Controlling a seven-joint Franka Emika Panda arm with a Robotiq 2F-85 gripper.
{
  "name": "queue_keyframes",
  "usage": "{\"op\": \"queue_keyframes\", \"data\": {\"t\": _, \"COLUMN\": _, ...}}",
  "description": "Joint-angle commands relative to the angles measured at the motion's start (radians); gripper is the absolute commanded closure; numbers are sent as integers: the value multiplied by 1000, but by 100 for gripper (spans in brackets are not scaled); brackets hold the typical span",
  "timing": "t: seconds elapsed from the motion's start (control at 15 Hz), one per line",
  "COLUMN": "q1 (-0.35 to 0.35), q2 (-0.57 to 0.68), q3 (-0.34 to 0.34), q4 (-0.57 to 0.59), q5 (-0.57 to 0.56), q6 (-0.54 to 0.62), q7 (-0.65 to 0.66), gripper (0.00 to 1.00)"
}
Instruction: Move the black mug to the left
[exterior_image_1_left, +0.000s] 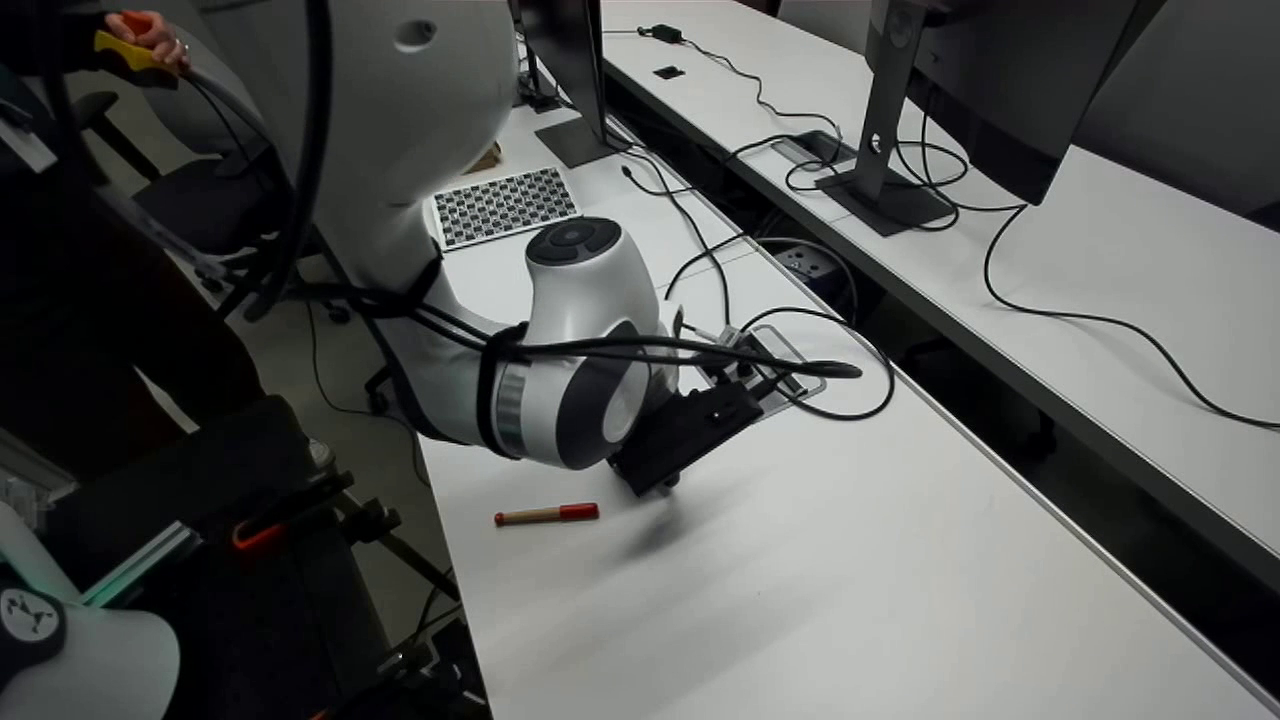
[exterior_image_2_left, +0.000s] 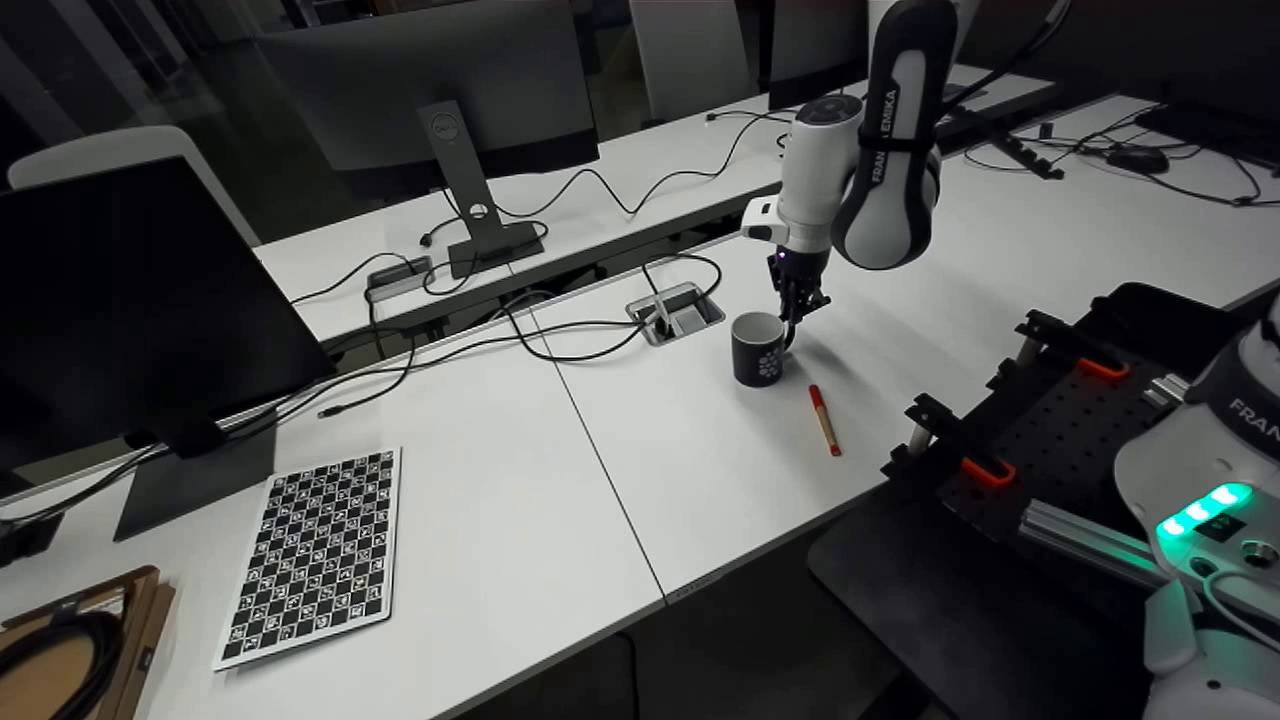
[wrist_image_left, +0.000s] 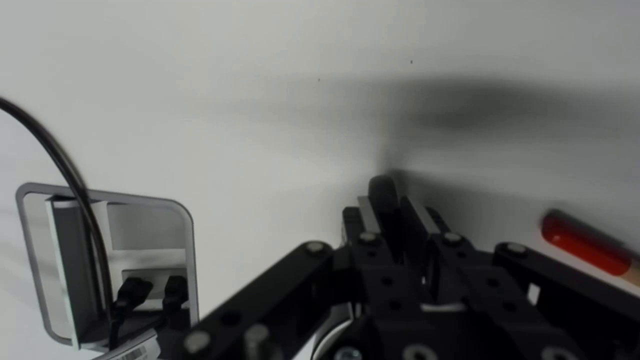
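My fingers (wrist_image_left: 369, 220) are gripping the handle (wrist_image_left: 384, 192) of the black mug (exterior_image_2_left: 758, 358), one on each side. Mug's upright just above the worktop (exterior_image_2_left: 700, 475). Red-and-tan pen (exterior_image_2_left: 826, 422) is lying near it; socket box (wrist_image_left: 191, 250) is sitting near too, black cable (wrist_image_left: 94, 229) crossing it. Checkered board (exterior_image_2_left: 315, 550) is lying well apart.

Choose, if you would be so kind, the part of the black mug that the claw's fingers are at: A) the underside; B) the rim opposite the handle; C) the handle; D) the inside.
C, because the wrist view shows the handle between the fingers of the claw, and an exterior view shows the claw right at the handle side of the black mug.
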Motion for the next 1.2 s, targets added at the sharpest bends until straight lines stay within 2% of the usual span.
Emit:
{"op": "queue_keyframes", "data": {"t": 0.0, "q1": -81, "q2": -24, "q3": 101, "q4": 11, "q5": -2, "q6": -5, "q7": 1, "gripper": 96}}
{"op": "queue_keyframes", "data": {"t": 0.47, "q1": -120, "q2": -17, "q3": 212, "q4": 54, "q5": -9, "q6": -27, "q7": -11, "gripper": 96}}
{"op": "queue_keyframes", "data": {"t": 1.13, "q1": -136, "q2": 13, "q3": 345, "q4": 109, "q5": 6, "q6": -151, "q7": -73, "gripper": 96}}
